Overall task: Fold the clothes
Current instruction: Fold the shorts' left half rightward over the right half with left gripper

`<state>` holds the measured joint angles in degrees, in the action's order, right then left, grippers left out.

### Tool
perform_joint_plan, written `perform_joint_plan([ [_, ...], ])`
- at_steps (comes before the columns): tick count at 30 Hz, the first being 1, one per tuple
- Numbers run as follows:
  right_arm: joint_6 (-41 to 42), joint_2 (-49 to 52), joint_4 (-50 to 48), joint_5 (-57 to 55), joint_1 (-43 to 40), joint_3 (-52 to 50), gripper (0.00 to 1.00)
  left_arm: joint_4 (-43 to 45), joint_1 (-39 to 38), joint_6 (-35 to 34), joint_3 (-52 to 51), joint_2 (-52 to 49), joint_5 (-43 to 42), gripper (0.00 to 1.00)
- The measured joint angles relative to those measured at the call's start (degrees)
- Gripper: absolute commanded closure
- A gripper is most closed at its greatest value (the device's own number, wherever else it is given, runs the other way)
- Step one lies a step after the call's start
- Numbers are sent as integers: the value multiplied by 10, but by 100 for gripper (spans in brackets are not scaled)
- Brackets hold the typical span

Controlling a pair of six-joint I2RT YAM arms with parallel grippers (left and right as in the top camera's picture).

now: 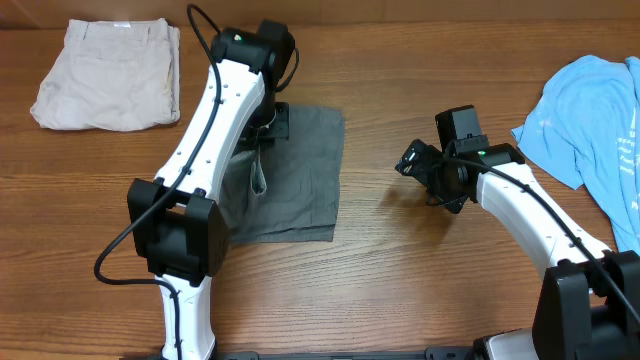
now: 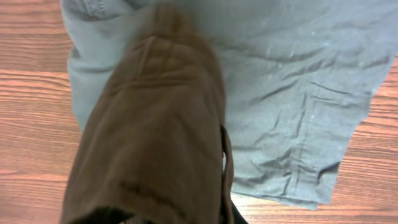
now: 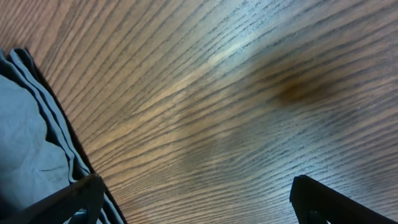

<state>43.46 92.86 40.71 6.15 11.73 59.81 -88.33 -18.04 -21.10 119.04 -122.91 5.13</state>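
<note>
The mid-grey shorts (image 1: pixel 300 170) lie flat in the middle of the table, partly folded. My left gripper (image 1: pixel 263 122) hovers over their top left part and is shut on a strip of the grey cloth, which hangs down from it. In the left wrist view this lifted fold (image 2: pixel 155 137) fills the front and hides the fingers, with the rest of the shorts (image 2: pixel 298 81) flat behind it. My right gripper (image 1: pixel 415 165) is open and empty over bare wood to the right of the shorts. In its wrist view (image 3: pixel 196 193) the shorts' edge (image 3: pixel 25 137) shows at the left.
Folded beige shorts (image 1: pixel 108 75) lie at the back left corner. A crumpled light-blue T-shirt (image 1: pixel 600 120) lies at the right edge. The wooden table (image 1: pixel 400 260) shows between the grey shorts and the T-shirt.
</note>
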Motion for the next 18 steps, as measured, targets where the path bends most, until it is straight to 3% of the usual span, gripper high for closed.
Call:
perform_joint_plan([
  [9, 0, 0, -2, 0, 0, 0, 0, 71, -3, 1, -63, 0, -43, 83],
  [10, 0, 0, -2, 0, 0, 0, 0, 78, -5, 1, -68, 0, -48, 78],
  [12, 0, 0, -2, 0, 0, 0, 0, 92, -10, 4, -81, 0, -61, 55],
  [13, 0, 0, -2, 0, 0, 0, 0, 99, -11, 3, -85, 0, -66, 48],
  [18, 0, 0, -3, 0, 0, 0, 0, 124, -17, 5, -92, 0, -96, 44],
])
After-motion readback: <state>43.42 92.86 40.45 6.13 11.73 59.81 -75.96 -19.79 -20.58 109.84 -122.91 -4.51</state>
